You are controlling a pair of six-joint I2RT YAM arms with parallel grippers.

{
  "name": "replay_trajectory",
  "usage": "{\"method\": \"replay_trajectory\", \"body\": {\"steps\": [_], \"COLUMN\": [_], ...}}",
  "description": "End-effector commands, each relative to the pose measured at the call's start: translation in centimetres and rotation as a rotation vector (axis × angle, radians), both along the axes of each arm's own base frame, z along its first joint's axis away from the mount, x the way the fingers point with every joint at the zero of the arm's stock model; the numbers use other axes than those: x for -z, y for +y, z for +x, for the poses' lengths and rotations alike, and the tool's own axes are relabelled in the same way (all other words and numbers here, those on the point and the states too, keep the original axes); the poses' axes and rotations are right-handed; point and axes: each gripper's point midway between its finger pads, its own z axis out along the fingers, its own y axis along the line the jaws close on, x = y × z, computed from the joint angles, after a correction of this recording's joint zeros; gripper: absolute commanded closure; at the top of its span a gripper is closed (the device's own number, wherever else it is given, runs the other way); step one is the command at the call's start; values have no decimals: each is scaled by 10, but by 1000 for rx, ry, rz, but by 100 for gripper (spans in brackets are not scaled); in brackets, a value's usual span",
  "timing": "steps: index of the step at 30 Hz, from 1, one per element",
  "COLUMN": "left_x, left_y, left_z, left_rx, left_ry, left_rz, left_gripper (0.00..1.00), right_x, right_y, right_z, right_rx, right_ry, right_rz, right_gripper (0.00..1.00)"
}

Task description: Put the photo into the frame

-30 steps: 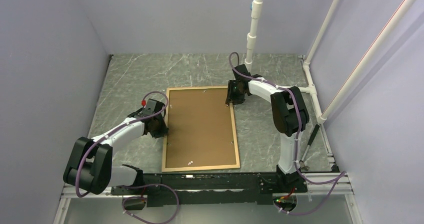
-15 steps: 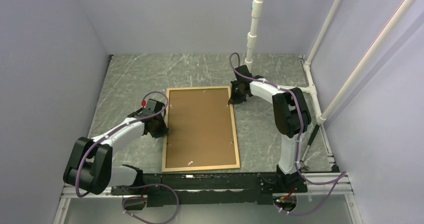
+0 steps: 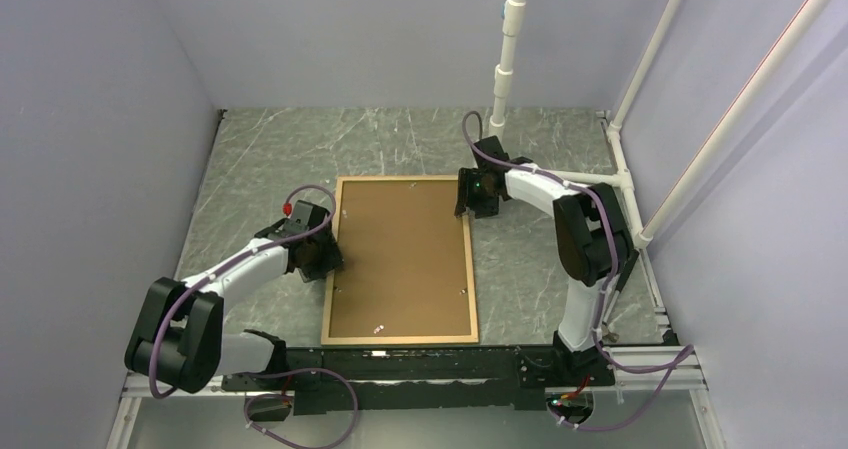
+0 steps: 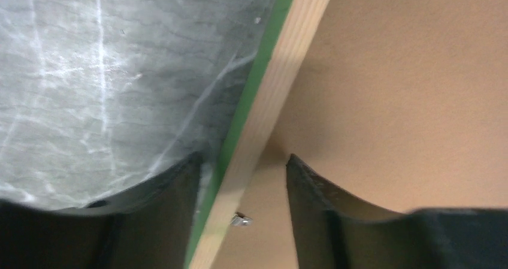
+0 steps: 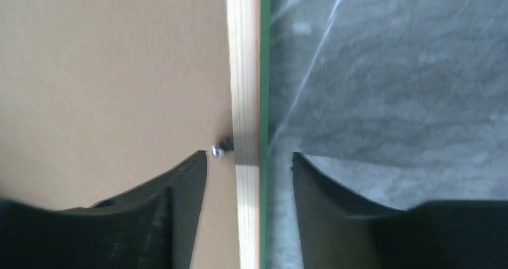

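The frame [image 3: 400, 341] lies flat mid-table, wood face up, with the brown backing board [image 3: 400, 259] filling it. The left gripper [image 4: 242, 161] straddles its left rail and the right gripper [image 5: 250, 156] straddles the right rail near the far corner. Both are released, fingers just off the wood. A metal tab [image 5: 215, 153] sits beside the right claw. The marble table [image 3: 270, 159] runs on past every rail but the near one, and a white pipe [image 3: 503, 69] stands behind the right arm

The frame [image 4: 284, 71] is light wood with a green edge, the backing board [image 4: 407, 89] plain brown, the table [image 4: 120, 71] grey marble with white veins.
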Motion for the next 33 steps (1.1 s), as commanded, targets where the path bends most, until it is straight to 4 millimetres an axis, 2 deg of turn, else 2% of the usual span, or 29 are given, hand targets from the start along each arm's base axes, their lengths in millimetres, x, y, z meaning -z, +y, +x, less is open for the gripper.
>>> {"method": "replay_trajectory", "body": {"steps": [1, 3, 5, 8, 13, 19, 23, 26, 33], "left_x": [-17, -31, -41, -52, -58, -46, -36, -26, -5], "left_y": [-8, -10, -11, -16, -17, -15, -9, -7, -3], "left_z": [11, 21, 31, 50, 85, 122, 138, 144, 144], "left_rx": [17, 18, 15, 22, 26, 6, -29, -55, -61], "left_ry": [-64, -108, -141, -188, -172, -91, -43, -13, 44], "left_rz": [-36, -38, -43, -64, -23, 54, 98, 119, 159], "left_gripper": [31, 21, 13, 12, 14, 22, 25, 28, 37], "right_x": [-40, -48, -47, -39, -19, -2, 2, 5, 10], "right_y": [4, 3, 1, 0, -4, -3, 1, 0, 0], "right_z": [-19, -23, -29, -41, -61, -78, -79, -79, -81], "right_rx": [-25, -24, -26, -39, -43, -54, -63, -70, -76], "right_ry": [-40, -58, -51, -24, 25, 71, 77, 90, 103], "right_rz": [59, 72, 81, 97, 102, 126, 148, 139, 131], "right_gripper": [33, 21, 17, 17, 19, 25, 32, 40, 42]}}
